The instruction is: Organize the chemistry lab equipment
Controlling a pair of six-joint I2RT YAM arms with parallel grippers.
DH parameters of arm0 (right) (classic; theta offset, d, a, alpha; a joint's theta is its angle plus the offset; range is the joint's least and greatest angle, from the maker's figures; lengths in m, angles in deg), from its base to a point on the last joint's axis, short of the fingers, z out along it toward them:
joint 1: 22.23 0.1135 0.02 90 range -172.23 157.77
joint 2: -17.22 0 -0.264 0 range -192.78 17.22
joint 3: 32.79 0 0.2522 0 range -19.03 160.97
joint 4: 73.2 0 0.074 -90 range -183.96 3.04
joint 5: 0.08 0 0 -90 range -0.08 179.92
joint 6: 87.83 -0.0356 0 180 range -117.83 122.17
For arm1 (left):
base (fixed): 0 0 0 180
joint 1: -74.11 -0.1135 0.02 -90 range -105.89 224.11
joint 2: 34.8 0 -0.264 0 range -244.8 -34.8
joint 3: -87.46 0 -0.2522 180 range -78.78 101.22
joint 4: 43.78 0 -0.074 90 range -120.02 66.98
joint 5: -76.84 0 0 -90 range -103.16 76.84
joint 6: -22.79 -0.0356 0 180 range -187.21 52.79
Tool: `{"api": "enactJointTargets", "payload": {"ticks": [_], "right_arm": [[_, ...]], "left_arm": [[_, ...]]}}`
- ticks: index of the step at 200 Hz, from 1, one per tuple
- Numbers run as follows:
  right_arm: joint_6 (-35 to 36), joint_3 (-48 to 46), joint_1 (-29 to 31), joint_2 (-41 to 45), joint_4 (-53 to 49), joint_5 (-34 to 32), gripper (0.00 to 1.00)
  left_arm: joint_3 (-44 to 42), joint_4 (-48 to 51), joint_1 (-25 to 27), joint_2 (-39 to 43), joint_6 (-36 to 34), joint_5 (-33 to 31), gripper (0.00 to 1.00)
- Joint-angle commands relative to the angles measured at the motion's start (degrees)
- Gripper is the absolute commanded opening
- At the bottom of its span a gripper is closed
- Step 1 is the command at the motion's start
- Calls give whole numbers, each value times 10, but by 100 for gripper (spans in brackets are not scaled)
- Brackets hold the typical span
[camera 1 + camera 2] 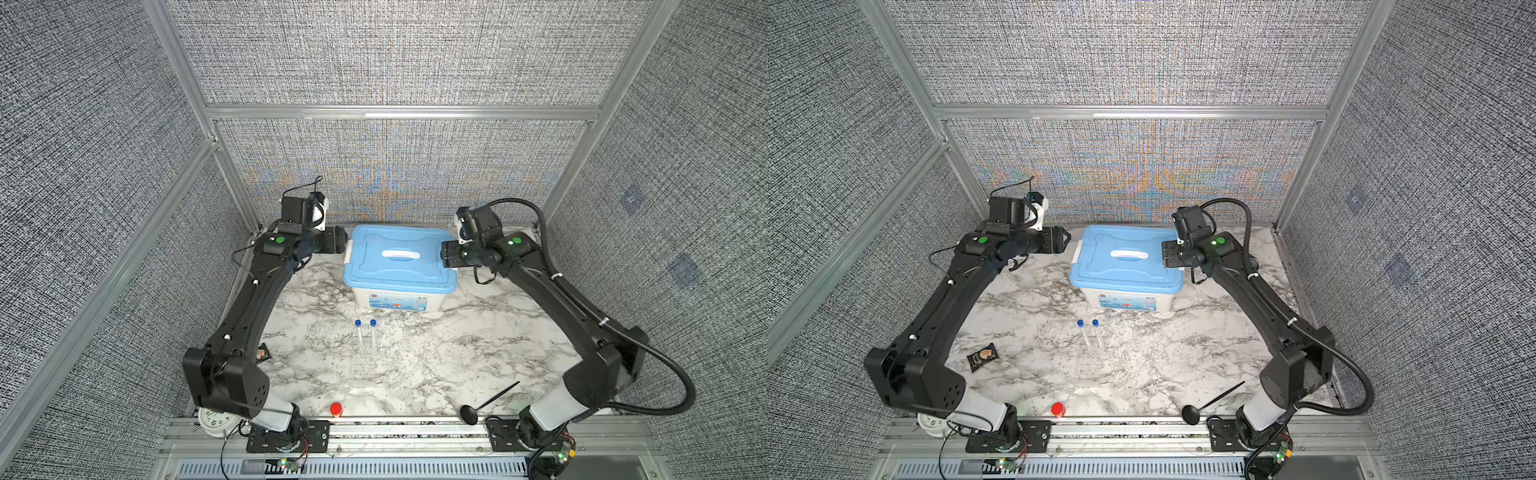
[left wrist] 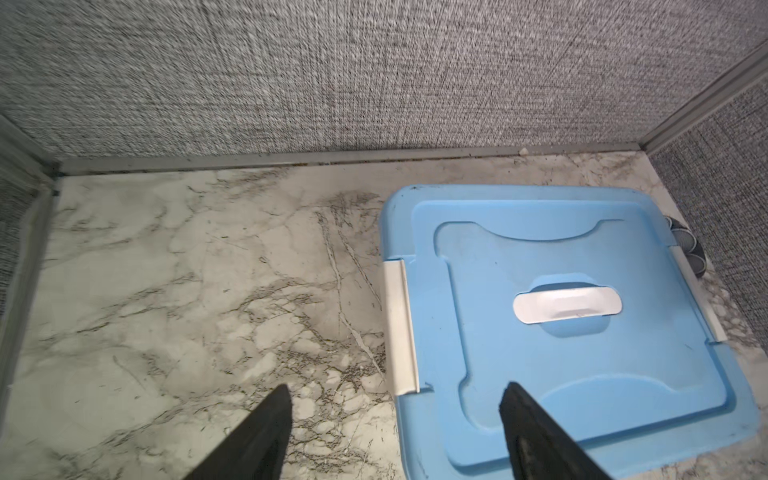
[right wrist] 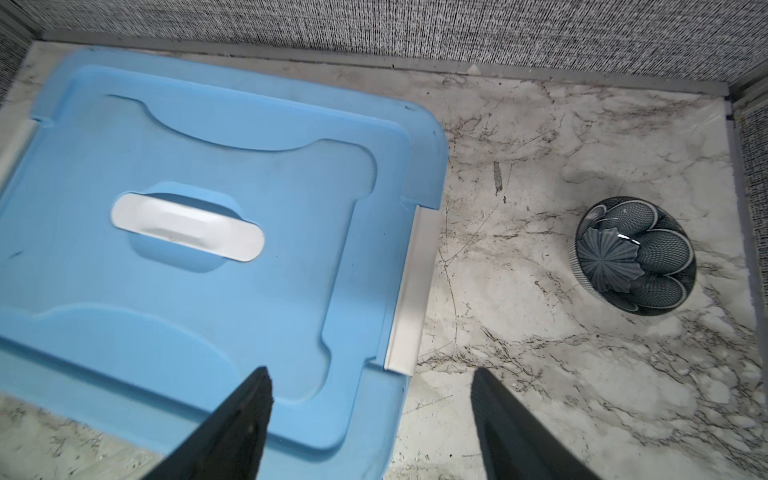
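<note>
Two clear blue-capped tubes [image 1: 365,332] [image 1: 1090,332] rest side by side on the marble table, in front of a white box with a blue lid [image 1: 401,257] [image 1: 1127,259] [image 2: 561,332] [image 3: 199,232]. My left gripper [image 1: 346,244] [image 1: 1066,241] [image 2: 395,395] hovers open over the box's left edge, one finger over the lid and one over the table, near the white latch [image 2: 401,324]. At the box's right edge my right gripper [image 1: 443,254] [image 1: 1164,255] [image 3: 372,378] is open too, straddling that side near its latch [image 3: 409,286]. Neither holds anything.
A patterned bowl [image 3: 633,255] with a flower-shaped dish inside sits right of the box. A black ladle [image 1: 488,401], a red-capped item [image 1: 336,409] and a clock [image 1: 214,419] lie along the front edge. A dark snack packet [image 1: 982,356] lies at the left. Fabric walls enclose the table.
</note>
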Motion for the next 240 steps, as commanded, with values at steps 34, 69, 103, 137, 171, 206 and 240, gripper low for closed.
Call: {"api": "enactJointTargets", "payload": {"ticks": [34, 69, 103, 137, 171, 206, 240], "right_arm": [[73, -212, 0, 224, 217, -51, 99], [154, -371, -2, 347, 334, -114, 99], [110, -505, -16, 431, 379, -147, 99], [66, -622, -63, 477, 392, -136, 99], [76, -694, -110, 504, 416, -130, 99], [125, -782, -134, 484, 551, -104, 99], [135, -841, -162, 424, 699, -57, 99]], "left_arm": [[-135, -97, -1, 138, 41, -141, 99], [-263, -157, -1, 239, 81, -186, 99], [-318, -118, -1, 282, 104, -282, 99], [-420, -181, -1, 278, 148, -344, 99], [-476, -256, -1, 230, 93, -340, 99], [-523, -337, -2, 220, -15, -309, 99], [-630, -578, -1, 215, -174, -227, 99]]}}
